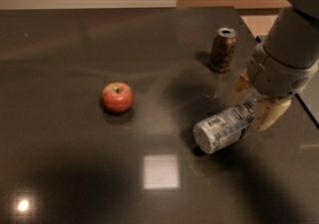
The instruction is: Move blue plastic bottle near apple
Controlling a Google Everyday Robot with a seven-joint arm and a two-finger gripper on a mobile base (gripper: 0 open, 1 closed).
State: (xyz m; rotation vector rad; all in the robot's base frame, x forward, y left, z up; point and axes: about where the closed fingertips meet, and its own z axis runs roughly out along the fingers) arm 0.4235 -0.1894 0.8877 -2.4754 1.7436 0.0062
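Note:
The blue plastic bottle [225, 127] is clear with a pale blue-and-white label. It lies nearly level at the right of the dark table, base pointing front-left. My gripper [255, 102] is shut on its neck end, with one tan finger [242, 85] behind it and one [269, 113] in front. The cap is hidden between them. The red apple [117, 97] sits on the table to the left, well apart from the bottle.
A brown drink can [222, 49] stands upright behind the bottle, close to my arm [286, 54]. The table's right edge [304, 106] runs just past the gripper. A bright light reflection [161, 171] lies on the tabletop in front.

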